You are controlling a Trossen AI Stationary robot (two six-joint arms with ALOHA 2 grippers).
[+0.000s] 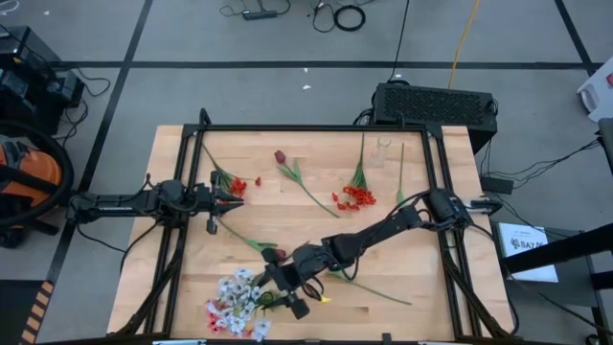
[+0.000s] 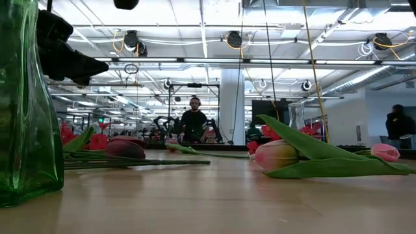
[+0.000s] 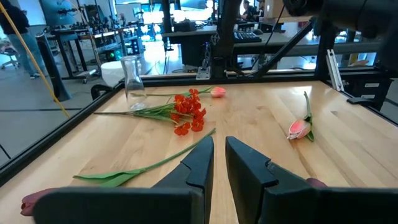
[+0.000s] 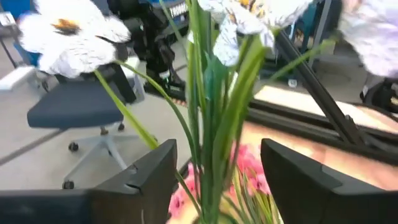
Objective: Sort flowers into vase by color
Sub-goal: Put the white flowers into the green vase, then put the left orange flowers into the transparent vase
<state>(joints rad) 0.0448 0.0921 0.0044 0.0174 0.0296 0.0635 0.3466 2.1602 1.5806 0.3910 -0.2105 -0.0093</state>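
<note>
A wooden table (image 1: 316,220) with a black frame, seen from above, with artificial flowers scattered across it. Clock directions are read on this overhead view.

The right gripper (image 1: 287,292) reaches in from 3 o'clock to the 6 o'clock edge. There it meets a bunch of white and pink flowers (image 1: 238,305), a dense cluster of pale, whitish blooms with pink ones mixed in. In the right wrist view its two dark fingers (image 4: 146,177) are spread wide apart, with green stems (image 4: 214,118) standing between them, white blossoms above and pink petals below. Whether the fingers touch the stems cannot be told.

The left gripper (image 1: 233,201) rests at about 9 o'clock, pointing toward the centre. Its fingers (image 3: 199,163) stand close together with a narrow gap, pinching nothing. Just beside its tip lies a red spray (image 1: 236,182), small bright red blooms on a thin green stem.

Other flowers on the table:
- A dark maroon tulip bud (image 1: 280,156) at about 11 o'clock, its long stem running toward the centre.
- A red cluster (image 1: 356,196) near 1 o'clock, its stem pointing at a small clear glass vase (image 1: 383,150) near the 12 o'clock edge.
- Another dark tulip (image 1: 272,254) near the centre, close to the right arm.
- A single long green stem (image 1: 378,290) at about 5 o'clock

The low view shows a green glass vase (image 2: 26,110) close at its edge, and pink tulip buds (image 2: 276,155) lying flat on the wood
</note>
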